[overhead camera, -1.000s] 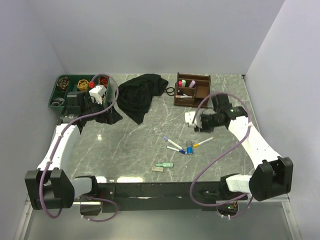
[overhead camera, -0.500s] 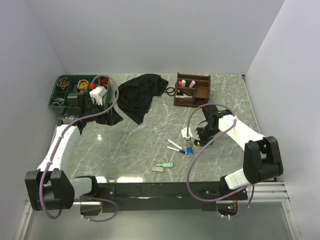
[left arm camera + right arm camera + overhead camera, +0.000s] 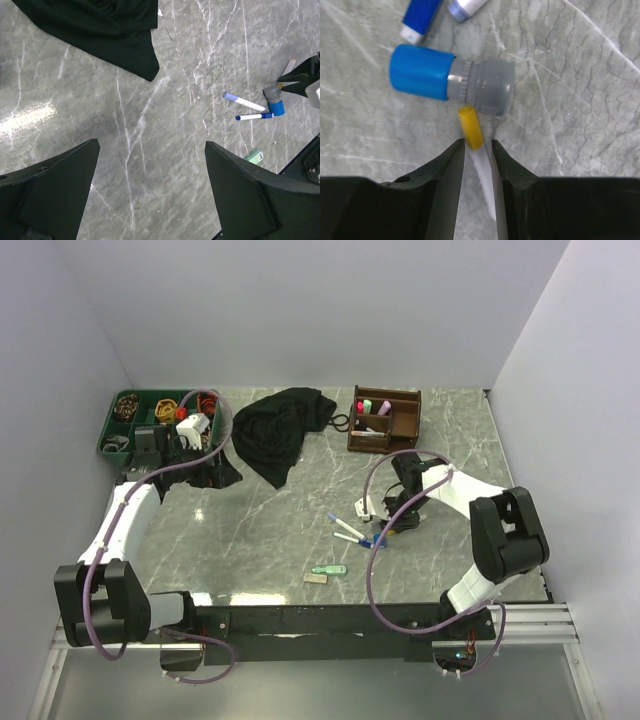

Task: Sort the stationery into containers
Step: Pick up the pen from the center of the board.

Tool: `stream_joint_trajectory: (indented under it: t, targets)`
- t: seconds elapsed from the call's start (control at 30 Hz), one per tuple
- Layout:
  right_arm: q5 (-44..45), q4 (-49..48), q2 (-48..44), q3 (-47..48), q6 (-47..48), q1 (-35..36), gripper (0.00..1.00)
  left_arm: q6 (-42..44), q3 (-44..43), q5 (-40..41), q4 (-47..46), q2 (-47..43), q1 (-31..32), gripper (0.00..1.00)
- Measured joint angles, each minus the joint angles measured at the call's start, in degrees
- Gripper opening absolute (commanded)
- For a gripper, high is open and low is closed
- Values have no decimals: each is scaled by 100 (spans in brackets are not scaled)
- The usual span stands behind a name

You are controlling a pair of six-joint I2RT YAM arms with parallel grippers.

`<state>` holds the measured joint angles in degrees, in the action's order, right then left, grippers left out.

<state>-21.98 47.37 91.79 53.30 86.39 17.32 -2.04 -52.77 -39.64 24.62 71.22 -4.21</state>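
**Right jaws astride the yellow-capped pen**

The grey marble desk (image 3: 270,530) carries the black cloth (image 3: 275,430) at the back. The green tray (image 3: 112,430) sits far left and the wooden organiser (image 3: 398,396) back right, with pink and green highlighters already standing in it.

My left jaws hang wide apart and empty over bare desk near the tray.

My right jaws are down in the loose cluster at mid-desk, well short of the organiser. They are narrowed to a slim gap, one on each side of the yellow-capped pen (image 3: 470,127). I cannot tell whether they are pinching it yet.

The blue-capped piece (image 3: 450,80) lies just beyond, its grey end up against the pen's yellow tip. Two blue-tipped markers (image 3: 243,102) lie beside it. A green highlighter (image 3: 328,569) and the beige eraser (image 3: 315,579) lie nearer me.

I judge the pen light and stiff, with a smooth round plastic barrel (the kind that rolls or swivels under an off-centre pinch). I would take it across the white barrel behind the cap, not on the cap, which might slip off. I would also close squarely so the neighbouring piece does not get nudged.
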Motion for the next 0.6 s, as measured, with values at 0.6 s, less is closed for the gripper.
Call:
stream_joint_trajectory:
  t: [0.6]
  targets:
    - [37,11,-227,295,-496,-177,0,-94,-238,-26,-201,380,0,93]
